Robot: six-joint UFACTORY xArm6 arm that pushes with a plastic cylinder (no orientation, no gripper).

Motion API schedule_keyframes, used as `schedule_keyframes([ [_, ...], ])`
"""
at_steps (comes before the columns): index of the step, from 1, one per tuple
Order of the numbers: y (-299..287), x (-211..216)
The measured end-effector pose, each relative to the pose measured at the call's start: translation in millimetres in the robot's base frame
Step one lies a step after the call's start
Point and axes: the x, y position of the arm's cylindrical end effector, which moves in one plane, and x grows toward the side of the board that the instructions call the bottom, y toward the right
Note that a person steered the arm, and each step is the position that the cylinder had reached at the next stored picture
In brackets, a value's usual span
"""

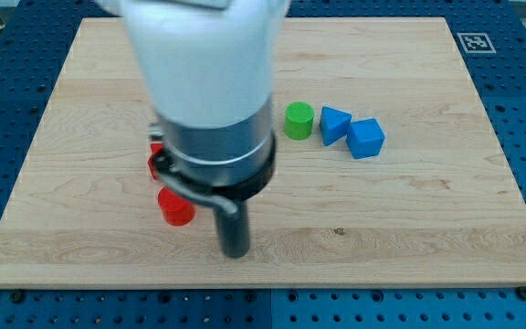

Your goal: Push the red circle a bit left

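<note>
Red, the circle [176, 207] is sitting low on the wooden board [409, 228], at about ten o'clock from my tip [236, 253], just beside it but apart. Another red block [155, 157], mostly hidden, is peeking out at twelve o'clock from the circle. My rod is carrying no fingers. A green cylinder [299, 121] and two blue blocks [335, 124] [366, 139] are lying at two o'clock.

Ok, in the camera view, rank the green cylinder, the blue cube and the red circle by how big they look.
1. blue cube
2. green cylinder; close to the cube, so unsure
3. red circle; looks about alike too, partly cut off by the arm
</note>
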Motion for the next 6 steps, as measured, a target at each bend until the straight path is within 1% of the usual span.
schedule_keyframes([
  [1, 14, -27],
  [2, 11, -29],
  [3, -8, -48],
  [6, -30, -69],
])
